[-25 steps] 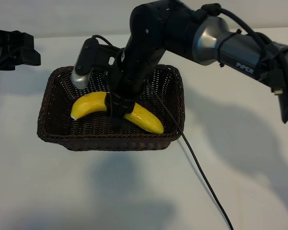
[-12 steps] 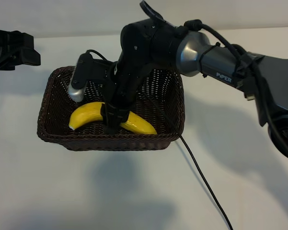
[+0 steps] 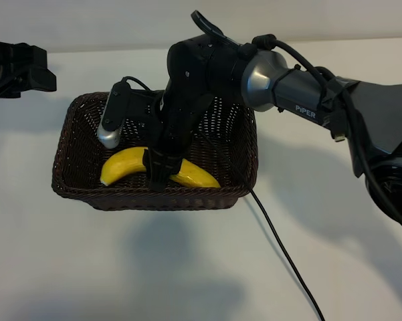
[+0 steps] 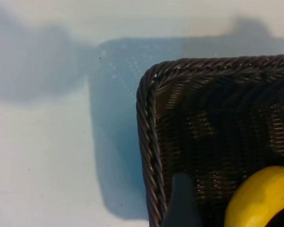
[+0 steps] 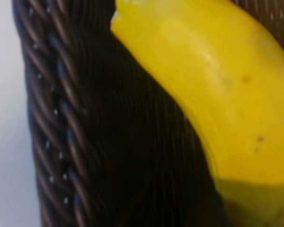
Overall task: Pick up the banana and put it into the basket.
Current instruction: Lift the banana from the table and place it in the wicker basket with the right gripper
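Banana (image 3: 124,165) lay inside the basket (image 3: 154,197), down near the front wall, and the right pincer (image 3: 157,177) was clamped on its middle. The two ends stuck out on each side of the black fingers. It was hard to tell if the banana sat on the basket floor or hung just above it. In the right wrist view the banana (image 5: 217,94) filled much of the picture, with the braided rim (image 5: 52,123) close beside it.

The left pincer (image 3: 17,68) was parked in the air above the worktop, beside the basket. Its fingers were apart, and it held nothing. Its own camera looked at one corner of the basket (image 4: 149,142) and one end of the banana (image 4: 260,198).

The banana looked smooth and shiny, so it could slip if held loosely. It looked light, easy for one arm. It seemed firm, since it kept its curve in the grip, but a real banana would bruise if squeezed hard. The middle was the best place to hold it, because both ends then balanced and it would not tip. Holding it by an end would likely make it swing.

The job looked almost done. The pincer only had to let go and lift out without catching the rim.
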